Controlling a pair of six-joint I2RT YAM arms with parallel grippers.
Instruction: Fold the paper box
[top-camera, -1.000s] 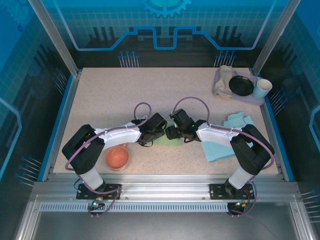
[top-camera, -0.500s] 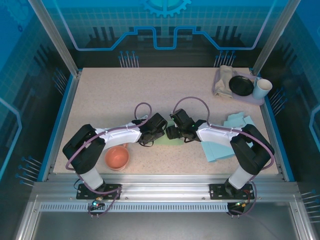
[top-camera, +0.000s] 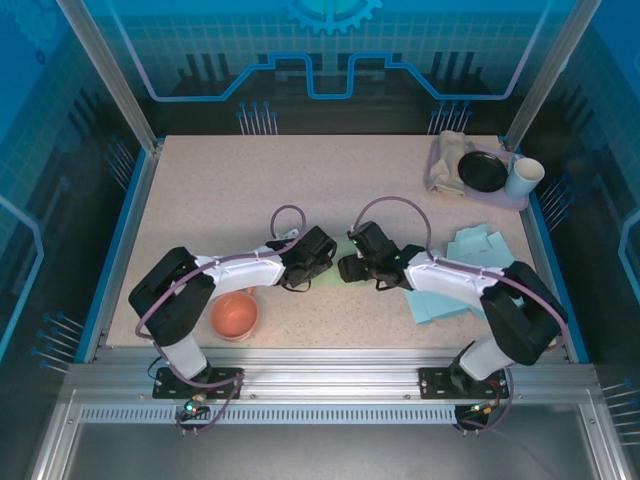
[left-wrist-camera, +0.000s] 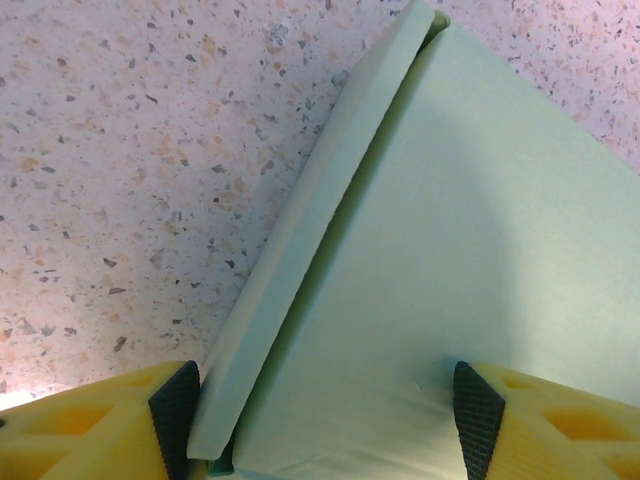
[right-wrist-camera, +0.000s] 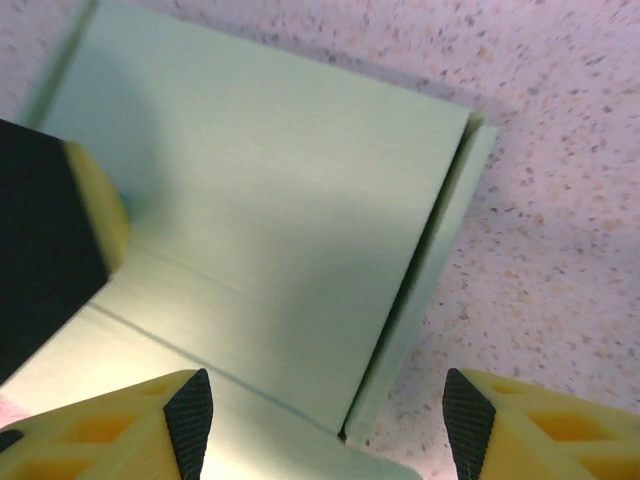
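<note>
The pale green paper box (top-camera: 334, 279) lies flat on the speckled table between my two grippers. In the left wrist view the box (left-wrist-camera: 470, 230) has a long side flap (left-wrist-camera: 310, 230) folded up along its left edge. My left gripper (left-wrist-camera: 326, 420) stands open astride it: the left pad (left-wrist-camera: 175, 425) is against the flap's end and the right pad (left-wrist-camera: 478, 415) rests on the flat panel. My right gripper (right-wrist-camera: 328, 420) is open over the box's (right-wrist-camera: 270, 200) other end, where a narrow flap (right-wrist-camera: 440, 270) stands at the right edge. The left gripper's fingertip (right-wrist-camera: 50, 250) shows at that view's left.
A pink bowl (top-camera: 234, 314) sits beside the left arm near the front edge. Blue paper sheets (top-camera: 455, 290) lie under the right arm. At the back right a tray (top-camera: 520, 200) holds a cloth, a black plate (top-camera: 483, 171) and a light blue cup (top-camera: 524, 177).
The right arm has shifted a little to the right and towards the front, its gripper still over the box. The left gripper's jaws have narrowed slightly around the flap.
</note>
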